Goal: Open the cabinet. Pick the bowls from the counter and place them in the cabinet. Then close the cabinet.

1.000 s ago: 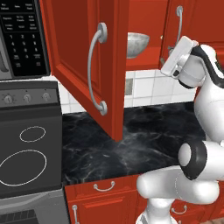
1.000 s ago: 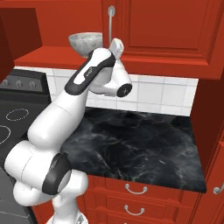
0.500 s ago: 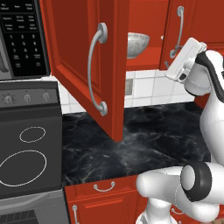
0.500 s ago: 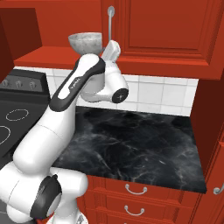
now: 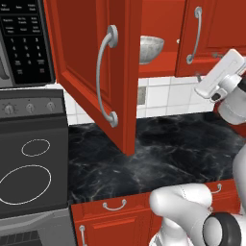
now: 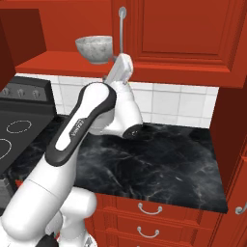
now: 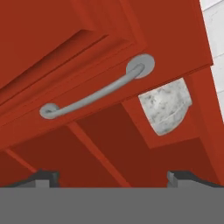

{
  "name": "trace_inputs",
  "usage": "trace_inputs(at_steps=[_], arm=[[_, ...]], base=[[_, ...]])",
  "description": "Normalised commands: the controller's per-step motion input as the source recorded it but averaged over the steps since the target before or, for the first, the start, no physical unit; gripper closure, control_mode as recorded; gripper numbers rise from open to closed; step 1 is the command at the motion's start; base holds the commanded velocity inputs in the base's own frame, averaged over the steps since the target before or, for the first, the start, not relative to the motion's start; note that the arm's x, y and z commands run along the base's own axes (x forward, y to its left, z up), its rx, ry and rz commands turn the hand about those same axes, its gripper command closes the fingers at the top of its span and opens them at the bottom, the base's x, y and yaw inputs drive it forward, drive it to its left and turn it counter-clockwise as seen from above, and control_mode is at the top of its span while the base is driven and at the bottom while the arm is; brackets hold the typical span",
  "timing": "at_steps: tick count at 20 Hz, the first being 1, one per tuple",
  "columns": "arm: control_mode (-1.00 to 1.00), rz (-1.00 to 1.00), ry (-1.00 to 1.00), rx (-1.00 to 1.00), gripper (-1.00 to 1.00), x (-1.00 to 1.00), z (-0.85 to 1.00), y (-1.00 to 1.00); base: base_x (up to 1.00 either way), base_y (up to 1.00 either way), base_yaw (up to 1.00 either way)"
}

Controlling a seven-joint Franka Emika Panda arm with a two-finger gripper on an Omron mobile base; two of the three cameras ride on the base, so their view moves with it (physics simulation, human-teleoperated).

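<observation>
I'm seeing the gripper (image 7: 112,177) spreading wide and empty, backing off below the cabinet (image 5: 91,72); the grey stone bowl (image 6: 95,49) is sitting on its shelf, the desk (image 6: 159,166) looking bare of bowls, door-closing seemingly coming next

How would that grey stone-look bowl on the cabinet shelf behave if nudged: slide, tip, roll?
The grey bowl looks stiff and stone-like, so probably heavy for its size and chippable. It sits upright, deep and rounded, on the shelf; a low push would likely slide it, a rim push might tip it. On its side, it could roll.
</observation>
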Motion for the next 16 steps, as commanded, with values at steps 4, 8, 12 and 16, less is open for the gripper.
trace_inputs(at_steps=[4,8,12,16], arm=[[-1.00,0.00,-0.02,0.00,-1.00,-0.76,0.02,-0.19],[-1.00,0.00,0.00,0.00,-1.00,-0.74,0.00,-0.10],[-1.00,0.00,0.00,-0.03,-1.00,-0.76,0.03,-0.02],[-1.00,0.00,0.01,0.00,-1.00,-0.64,0.38,-0.05]], base=[[0.00,0.00,0.00],[0.00,0.00,0.00],[0.00,0.00,0.00],[0.00,0.00,0.00]])
